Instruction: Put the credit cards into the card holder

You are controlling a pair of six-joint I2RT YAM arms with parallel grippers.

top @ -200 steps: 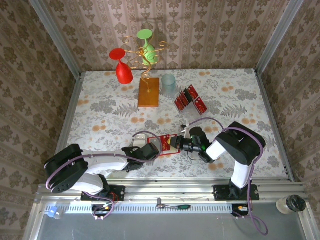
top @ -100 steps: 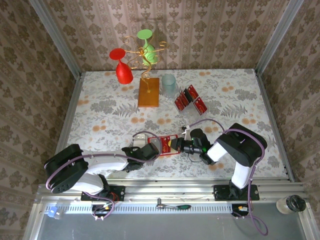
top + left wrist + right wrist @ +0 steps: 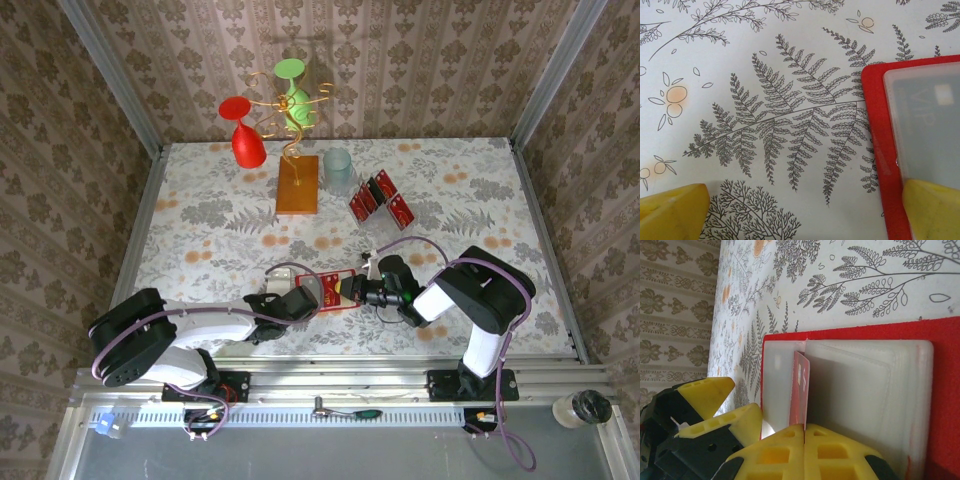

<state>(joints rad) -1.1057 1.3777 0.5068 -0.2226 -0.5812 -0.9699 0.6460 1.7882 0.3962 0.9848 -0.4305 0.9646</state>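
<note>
The card holder (image 3: 330, 289) lies open near the table's front, its red border (image 3: 945, 390) framing pale plastic pockets (image 3: 860, 390). My right gripper (image 3: 804, 427) is shut on a red credit card (image 3: 800, 385), which stands on edge in a gap between those pockets. In the top view the right gripper (image 3: 352, 291) is at the holder's right end. My left gripper (image 3: 805, 215) is open over the holder's left edge (image 3: 880, 125). Its right finger (image 3: 932, 210) rests on a pocket that has a card (image 3: 927, 115) inside; its left finger (image 3: 672, 210) is over the cloth. More credit cards (image 3: 380, 198) stand at the back.
The red cards at the back sit in a clear tiered stand (image 3: 372, 205). Left of it are a pale cup (image 3: 338, 170) and an orange block (image 3: 298, 185) with a wire stand holding a red glass (image 3: 243, 135) and a green glass (image 3: 293, 90). Walls enclose three sides.
The right wrist has crept slightly right with the card. The left arm and the holder have stayed in place.
</note>
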